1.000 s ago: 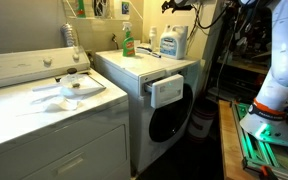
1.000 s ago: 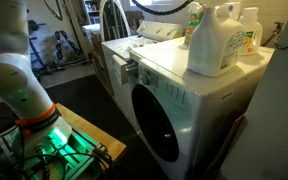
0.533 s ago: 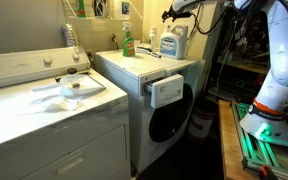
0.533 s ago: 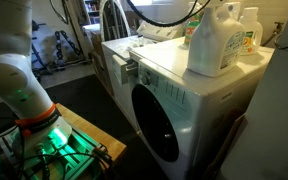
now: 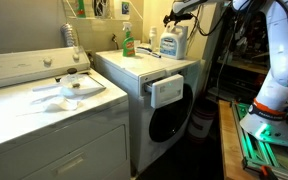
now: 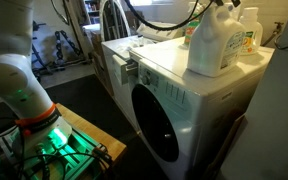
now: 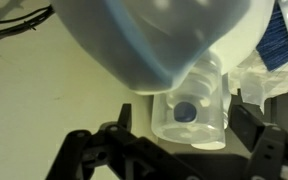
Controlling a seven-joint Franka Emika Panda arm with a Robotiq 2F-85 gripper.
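Gripper [image 5: 176, 12] above jug [image 5: 173, 42], shown in an exterior view. The jug stands upright at the far end of the washer [image 5: 134, 68] top, close to the front edge, with its long axis vertical. The gripper hangs directly over its neck, so the jug lies straight below the tool rather than to either side.

In the wrist view the fingers [image 7: 92, 150] are spread. One stands on each side of the translucent neck [image 7: 189, 110], with a gap showing on both sides. The tool is released and grasps nothing. Whether a pad brushes the plastic cannot be told.

A second bottle [image 6: 248, 26] stands just beside the jug, and a green bottle [image 5: 128, 42] is to its left on the same top. At the washer's front the drawer [image 5: 166, 92] juts out. A dryer [image 5: 44, 105] stands left of the washer.
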